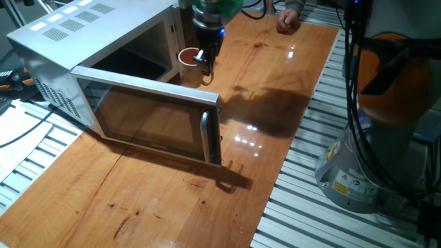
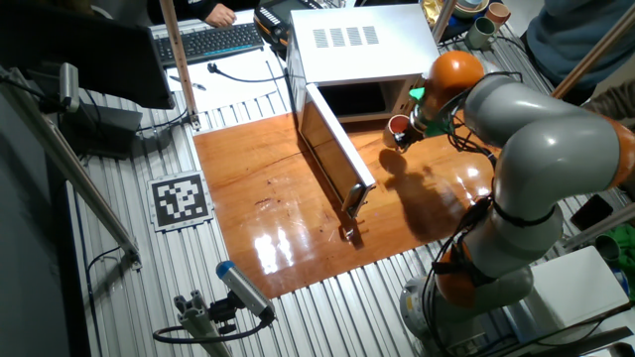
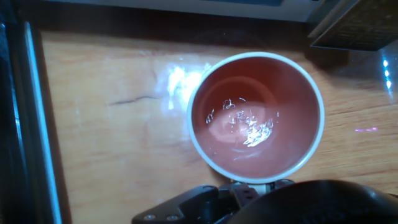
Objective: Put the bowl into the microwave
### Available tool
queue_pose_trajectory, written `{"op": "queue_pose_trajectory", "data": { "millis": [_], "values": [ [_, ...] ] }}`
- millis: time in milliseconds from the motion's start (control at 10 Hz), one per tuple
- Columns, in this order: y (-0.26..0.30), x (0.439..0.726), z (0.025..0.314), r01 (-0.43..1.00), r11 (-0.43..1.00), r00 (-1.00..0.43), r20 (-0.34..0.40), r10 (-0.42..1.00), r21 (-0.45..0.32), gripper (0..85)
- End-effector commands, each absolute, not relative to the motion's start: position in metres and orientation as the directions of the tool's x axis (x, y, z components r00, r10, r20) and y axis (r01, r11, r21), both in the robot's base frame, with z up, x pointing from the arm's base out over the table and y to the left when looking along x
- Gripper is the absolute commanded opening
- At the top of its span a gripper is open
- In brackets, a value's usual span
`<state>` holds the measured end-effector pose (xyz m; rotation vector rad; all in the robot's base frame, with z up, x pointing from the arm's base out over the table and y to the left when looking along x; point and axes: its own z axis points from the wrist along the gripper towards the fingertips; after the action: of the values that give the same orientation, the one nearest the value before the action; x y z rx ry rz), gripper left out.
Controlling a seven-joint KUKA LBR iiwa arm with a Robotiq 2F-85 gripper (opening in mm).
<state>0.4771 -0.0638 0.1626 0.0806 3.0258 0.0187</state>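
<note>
The bowl is cream-white outside and reddish-brown inside. It is held upright above the wooden table just in front of the microwave's open cavity. The hand view shows its empty inside. My gripper comes down from above and is shut on the bowl's handle on the side away from the microwave, seen at the bottom edge of the hand view. The microwave door with its bar handle stands swung wide open. The other fixed view shows the bowl, gripper and microwave.
The open door juts across the table to the left of the bowl. A person's hand rests at the table's far edge. The robot base stands to the right. A keyboard and mugs lie beyond the microwave.
</note>
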Motion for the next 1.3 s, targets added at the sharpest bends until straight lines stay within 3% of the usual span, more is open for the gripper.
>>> {"op": "queue_pose_trajectory", "data": {
  "millis": [0,600,1200],
  "values": [
    [-0.0610,0.4784,0.1631,0.053,0.998,-0.992,-0.113,0.054,0.016,0.0],
    [-0.0597,0.4855,0.1647,0.045,0.999,-0.991,-0.123,0.047,0.021,0.0],
    [-0.0597,0.4855,0.1647,0.058,0.998,-0.977,-0.201,0.065,0.040,0.0]
  ]
}}
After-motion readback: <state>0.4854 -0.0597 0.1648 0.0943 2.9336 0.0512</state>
